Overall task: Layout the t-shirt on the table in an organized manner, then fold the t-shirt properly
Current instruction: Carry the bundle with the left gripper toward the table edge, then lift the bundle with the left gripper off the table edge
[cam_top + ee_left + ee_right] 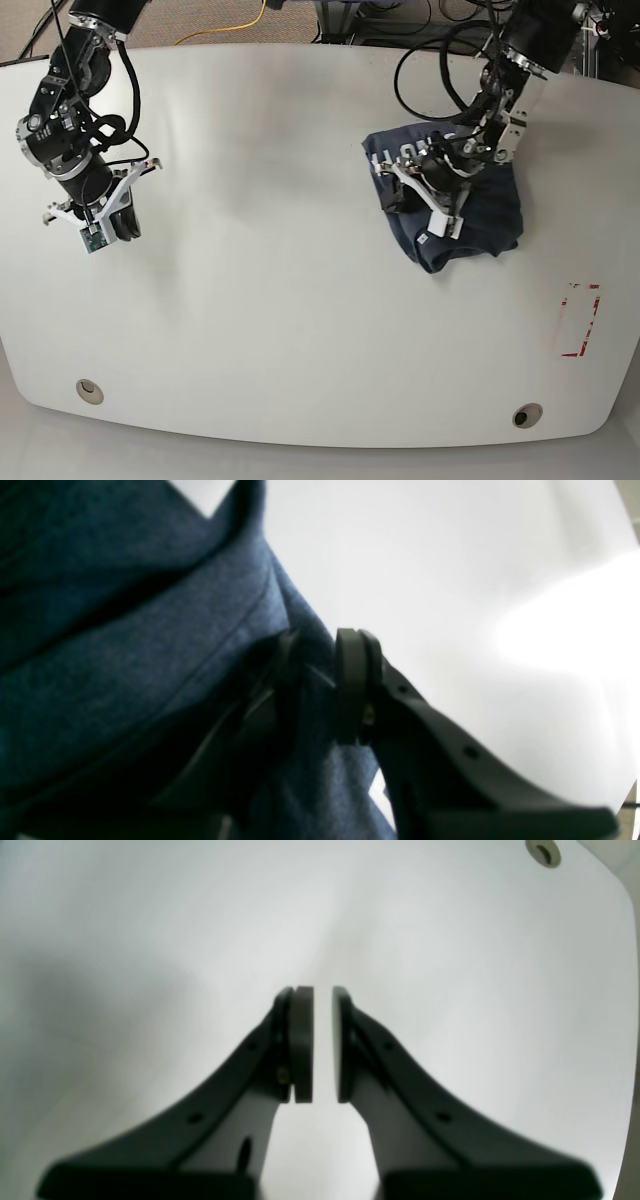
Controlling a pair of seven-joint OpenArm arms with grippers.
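- The t-shirt (470, 205) lies bunched in a dark blue heap on the table (300, 300), in the upper right of the base view, well away from the table's edges.
- White lettering (400, 155) shows on the heap's upper-left part.
- The left gripper (432, 192) sits on the heap's left side, its arm coming down from the upper right corner.
- In the left wrist view that gripper (320, 685) is clamped on a fold of the shirt (150, 655): cloth runs between the two pads, and the left pad is half buried in fabric.
- The shirt fills the left half of that view; bare white table (475, 605) fills the right half.
- The right gripper (105, 222) hangs over bare table at the left of the base view, well apart from the shirt.
- In the right wrist view its (322, 1045) pads stand almost together with a thin slit of white between them, and nothing is held.
- A round grommet (544, 852) shows in the top right corner of that view.
- Two grommets (89, 390) sit near the table's lower edge in the base view, and a red rectangle (580, 320) marks the lower right.
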